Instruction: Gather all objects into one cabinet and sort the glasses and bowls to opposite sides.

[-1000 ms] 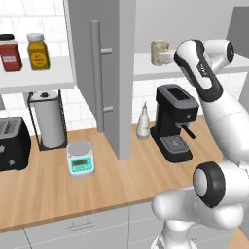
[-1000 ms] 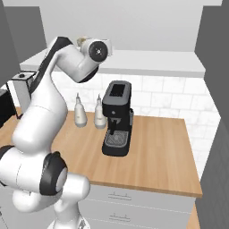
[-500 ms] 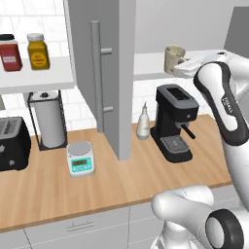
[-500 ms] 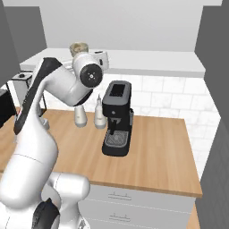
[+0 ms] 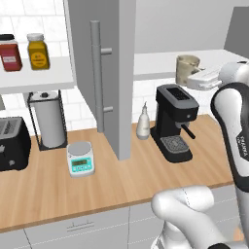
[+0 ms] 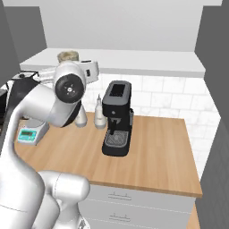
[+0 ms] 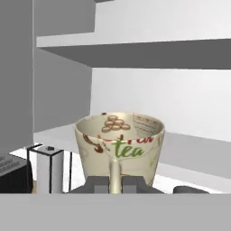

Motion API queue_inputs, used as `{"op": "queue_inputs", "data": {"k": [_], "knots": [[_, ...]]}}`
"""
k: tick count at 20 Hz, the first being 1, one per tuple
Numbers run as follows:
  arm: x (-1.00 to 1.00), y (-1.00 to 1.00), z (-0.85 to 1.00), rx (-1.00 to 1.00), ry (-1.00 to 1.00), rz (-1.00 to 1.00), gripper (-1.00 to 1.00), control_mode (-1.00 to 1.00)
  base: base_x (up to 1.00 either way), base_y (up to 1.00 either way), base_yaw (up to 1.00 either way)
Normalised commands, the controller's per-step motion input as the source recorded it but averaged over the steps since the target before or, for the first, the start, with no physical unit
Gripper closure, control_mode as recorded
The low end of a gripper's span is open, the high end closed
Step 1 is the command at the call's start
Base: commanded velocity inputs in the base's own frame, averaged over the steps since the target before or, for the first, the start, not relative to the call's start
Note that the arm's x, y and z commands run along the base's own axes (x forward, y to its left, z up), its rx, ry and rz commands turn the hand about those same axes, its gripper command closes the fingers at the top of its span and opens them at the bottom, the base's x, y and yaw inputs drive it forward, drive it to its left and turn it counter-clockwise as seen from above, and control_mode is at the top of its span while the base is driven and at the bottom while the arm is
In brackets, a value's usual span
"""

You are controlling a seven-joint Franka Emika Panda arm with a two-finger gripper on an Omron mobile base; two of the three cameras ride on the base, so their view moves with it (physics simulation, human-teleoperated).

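The beige mottled mug (image 7: 119, 137), printed with "tea", stands upright in front of my hand. Its handle (image 7: 115, 173) sits between my dark fingers (image 7: 97, 184), and my gripper (image 7: 115, 185) is shut on it. From the left base view the mug (image 5: 187, 69) hangs at the level of the long white inner shelf (image 5: 155, 65) of the cabinet, right of the open grey slab door (image 5: 104, 73). I cannot tell whether its base touches the shelf. In the right base view the mug (image 6: 68, 56) peeks over the arm.
A red jar (image 5: 9, 52) and a yellow jar (image 5: 38, 51) stand on the left shelf. On the counter below are a black coffee machine (image 5: 174, 121), a white bottle (image 5: 142, 124), a scale (image 5: 80, 158), a paper towel holder (image 5: 48, 119) and a toaster (image 5: 10, 143).
My arm has swung right and a little lower along the shelf, carrying the mug with it. The base has not moved.
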Motion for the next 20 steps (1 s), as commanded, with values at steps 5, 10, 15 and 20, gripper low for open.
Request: {"op": "queue_inputs", "data": {"k": [5, 10, 15, 20], "knots": [[-0.75, 0.0, 0.0, 0.0, 0.25, -0.13, 1.0, -1.0, 0.0, 0.0, 0.0], [-0.56, 0.0, -0.03, 0.0, 0.08, -0.1, 1.0, -1.0, 0.0, 0.0, 0.0], [-0.65, 0.0, -0.15, 0.0, 0.04, -0.04, 1.0, -1.0, 0.0, 0.0, 0.0], [-0.23, 0.16, -0.22, -0.02, 0.0, -0.03, 1.0, -1.0, 0.0, 0.0, 0.0]]}}
